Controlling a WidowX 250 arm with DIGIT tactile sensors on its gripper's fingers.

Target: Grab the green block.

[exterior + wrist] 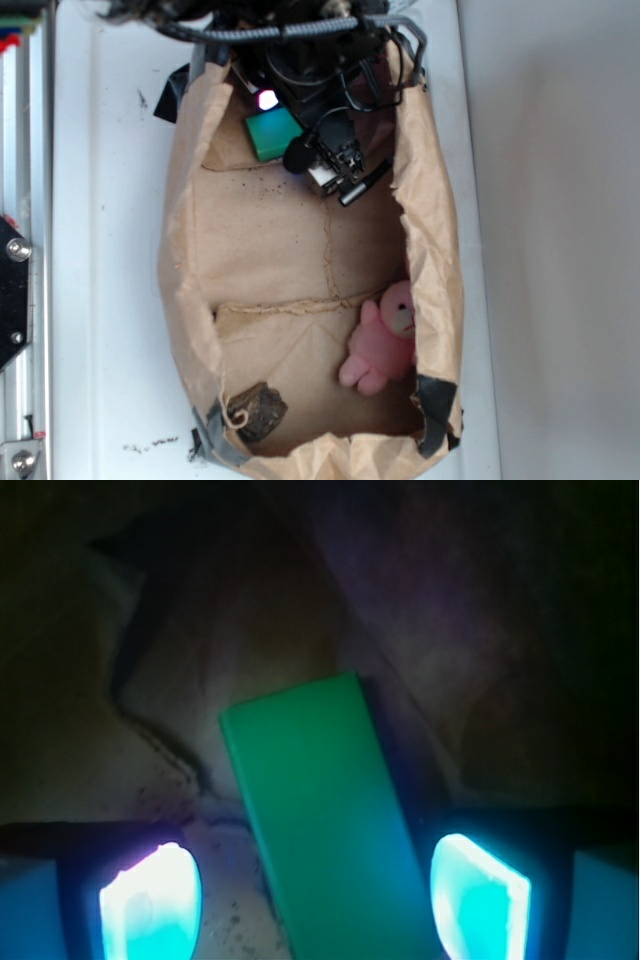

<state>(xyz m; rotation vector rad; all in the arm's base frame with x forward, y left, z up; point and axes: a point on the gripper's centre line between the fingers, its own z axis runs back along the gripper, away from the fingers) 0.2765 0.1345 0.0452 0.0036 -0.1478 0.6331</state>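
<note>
The green block [325,820] lies flat on the brown paper floor of the bag [180,250], at about 12 o'clock in the exterior view, up at the far end under the arm. In the wrist view its long axis runs from roughly 11 o'clock down to 5 o'clock, so it sits a little skewed to the line between the fingers rather than square to it. The gripper [315,900] is spread wide, with nothing held: one glowing pad [150,900] stands off the block's left face with a clear gap, and the other pad [478,892] is just beside its right face (whether it touches I cannot tell, the light is too dim). That straddling stance looks deliberate: the fingers bracket the narrow width, the only dimension they could close across.

In the exterior view a good part of the block [272,132] shows, the rest hidden by the wrist and cabling. The bag walls rise close on both sides, which probably explains the near-vertical descent.

Farther out, well apart from the work, a pink plush bunny [385,338] leans against the bag wall at about 4 o'clock, and a dark brown lumpy chunk [258,410] lies near 7 o'clock. Neither is in the way.

My reading: the approach is nearly done, and closing comes next; the skew may twist the block as the pads meet it.
</note>
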